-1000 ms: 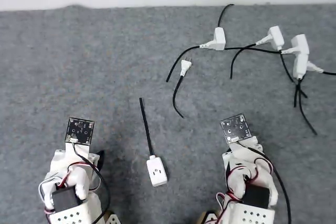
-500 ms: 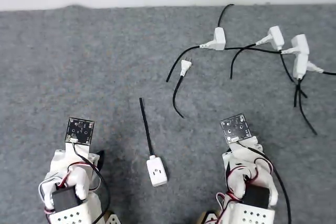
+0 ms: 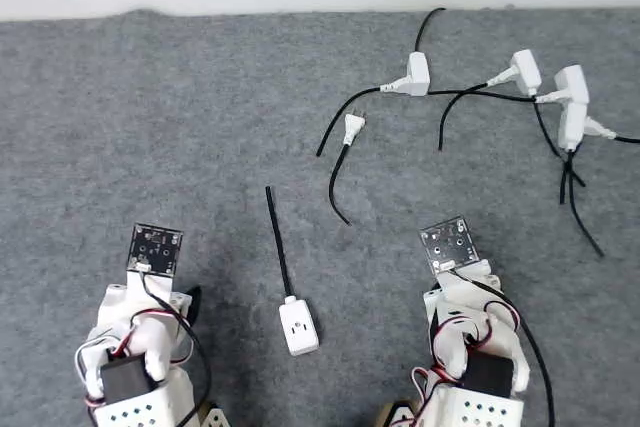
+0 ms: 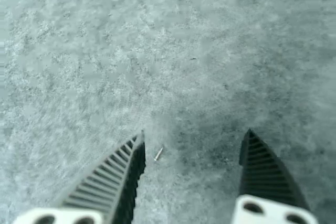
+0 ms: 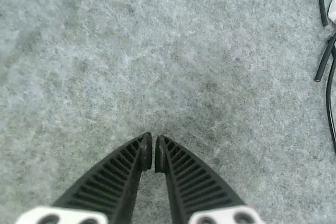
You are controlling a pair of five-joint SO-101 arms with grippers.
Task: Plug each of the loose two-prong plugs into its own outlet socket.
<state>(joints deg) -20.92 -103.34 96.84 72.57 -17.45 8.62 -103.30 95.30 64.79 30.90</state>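
Practically still since a second ago, the left arm (image 3: 140,347) sits at the counter's (image 3: 150,127) near edge. Its wrist view has the left pincer (image 4: 195,136) spread wide over bare felt, a tiny pale sliver (image 4: 158,153) between the tips. The right pincer (image 5: 153,137) is almost closed, holding nothing. Between the arms lies the outlet socket (image 3: 299,327), face up, with its cord running away. Farther off lies the loose plug (image 3: 352,128) — long axis near-to-far, prongs pointing away.

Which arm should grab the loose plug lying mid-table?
Right, probably. The loose plug lies closer to the right arm than the left arm. The right tool is shut and must open first; the left tool is open but farther away.
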